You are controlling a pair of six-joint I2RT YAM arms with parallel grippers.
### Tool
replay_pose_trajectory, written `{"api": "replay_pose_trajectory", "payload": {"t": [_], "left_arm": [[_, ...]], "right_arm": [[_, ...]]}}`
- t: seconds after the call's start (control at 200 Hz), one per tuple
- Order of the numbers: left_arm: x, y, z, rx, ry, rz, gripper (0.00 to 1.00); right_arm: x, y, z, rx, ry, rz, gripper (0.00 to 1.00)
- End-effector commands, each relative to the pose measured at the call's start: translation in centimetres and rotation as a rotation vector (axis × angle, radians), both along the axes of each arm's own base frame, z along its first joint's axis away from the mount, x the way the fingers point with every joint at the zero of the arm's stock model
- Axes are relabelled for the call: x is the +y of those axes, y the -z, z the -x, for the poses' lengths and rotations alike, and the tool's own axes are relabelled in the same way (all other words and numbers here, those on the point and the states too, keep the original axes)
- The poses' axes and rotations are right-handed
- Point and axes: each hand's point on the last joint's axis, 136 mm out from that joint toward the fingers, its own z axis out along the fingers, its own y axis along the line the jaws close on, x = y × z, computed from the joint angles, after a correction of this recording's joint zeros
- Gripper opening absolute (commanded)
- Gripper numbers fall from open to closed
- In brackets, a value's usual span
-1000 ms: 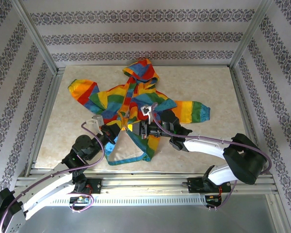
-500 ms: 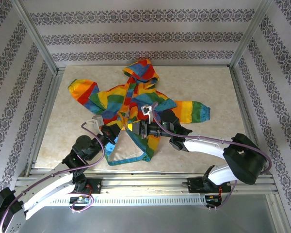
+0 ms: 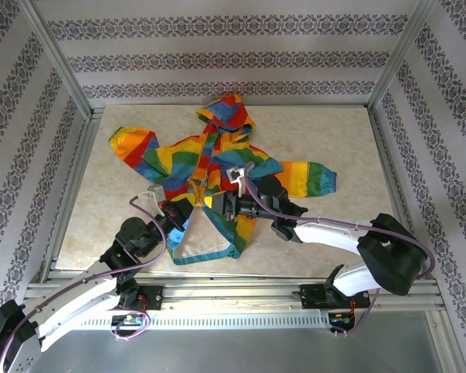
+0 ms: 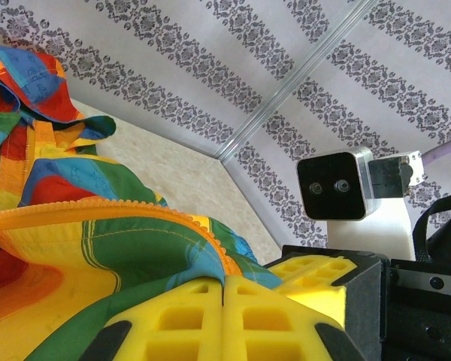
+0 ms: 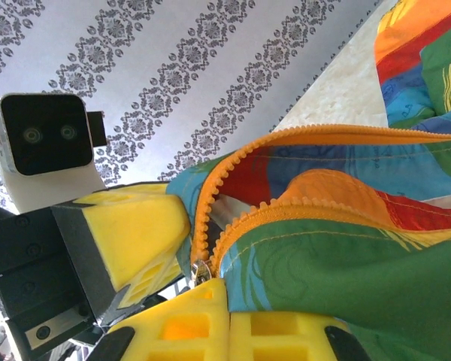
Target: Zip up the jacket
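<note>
Beige marble-pattern table (image 3: 326, 140) carries the rainbow-striped hooded fabric jacket (image 3: 182, 159). You see the left gripper (image 4: 224, 293) and right gripper (image 5: 227, 299) clamped on fabric beside its orange zipper (image 5: 207, 218).

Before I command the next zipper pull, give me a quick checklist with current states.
1. Hold of left gripper on jacket: ok, pads shut on fabric.
2. Closure of right gripper: ok, pads shut at the zipper end.
3. Pinch on zipper slider: cannot tell, it sits right at the pad edge.
4. Merge of zipper teeth: not ok, the two rows splay apart from the slider.
5. Hem alignment: not ok, pale lining shows in an open wedge.
</note>
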Motion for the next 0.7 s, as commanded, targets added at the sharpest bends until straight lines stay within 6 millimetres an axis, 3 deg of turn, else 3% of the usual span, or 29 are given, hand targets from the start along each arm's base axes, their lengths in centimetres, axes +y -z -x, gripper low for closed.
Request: {"api": "replay_pose_trajectory", "payload": {"t": [0.0, 0.3, 0.694], "left_arm": [[-0.4, -0.1, 0.5, -0.012, 0.027, 0.016, 0.0], [-0.6, 0.0, 0.7, -0.005, 0.045, 0.02, 0.0], [-1.8, 1.1, 2.0, 0.103, 0.145, -0.049, 0.0]], "right_arm": [[0.4, -3.4, 0.0, -0.057, 0.005, -0.094, 0.0], [-0.1, -3.8, -0.6, -0.046, 0.054, -0.108, 0.0], [-0.2, -2.2, -0.9, -0.027, 0.055, -0.063, 0.0]]}}
